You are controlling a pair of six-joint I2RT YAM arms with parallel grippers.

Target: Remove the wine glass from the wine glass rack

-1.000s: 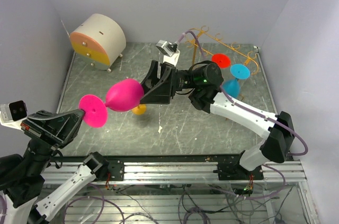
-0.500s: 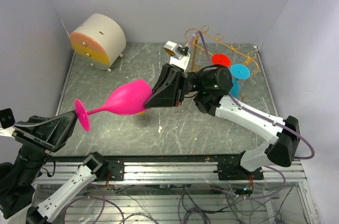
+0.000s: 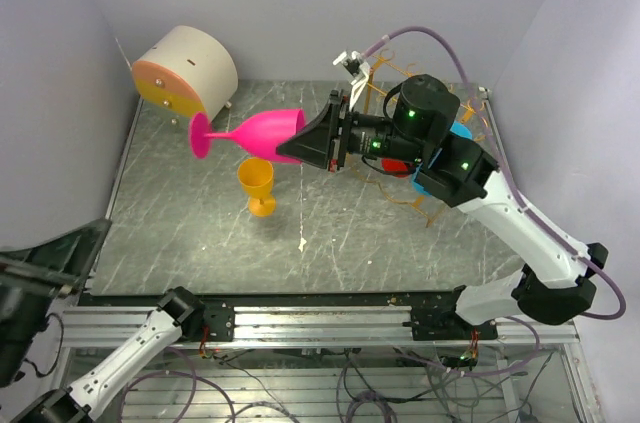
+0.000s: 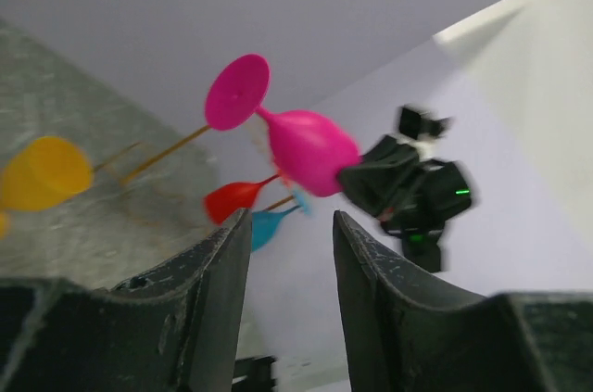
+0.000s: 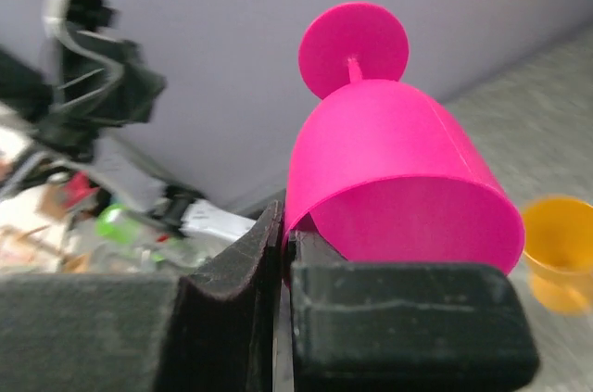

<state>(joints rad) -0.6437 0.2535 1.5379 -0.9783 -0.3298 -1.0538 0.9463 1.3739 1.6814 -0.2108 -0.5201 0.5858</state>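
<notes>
A pink wine glass [image 3: 262,131] lies level in the air, its foot pointing left toward the drawer box. My right gripper [image 3: 310,140] is shut on its rim; in the right wrist view the gripper [image 5: 285,225] pinches the wall of the pink bowl [image 5: 398,160]. The gold wine glass rack [image 3: 372,95] stands at the back right, mostly hidden behind the right arm. My left gripper [image 4: 290,225] is open and empty, high at the near left [image 3: 80,248], far from the pink glass [image 4: 306,146].
An orange glass [image 3: 257,181] stands on the table below the pink one. On the rack hang a red glass [image 4: 232,197] and a blue glass [image 4: 269,225]. A round cream-and-orange drawer box [image 3: 185,73] sits at the back left.
The left gripper opened, let go of the pink glass's foot and drew back to the near left. The right gripper shut on the rim and carried the glass up and toward the back.
</notes>
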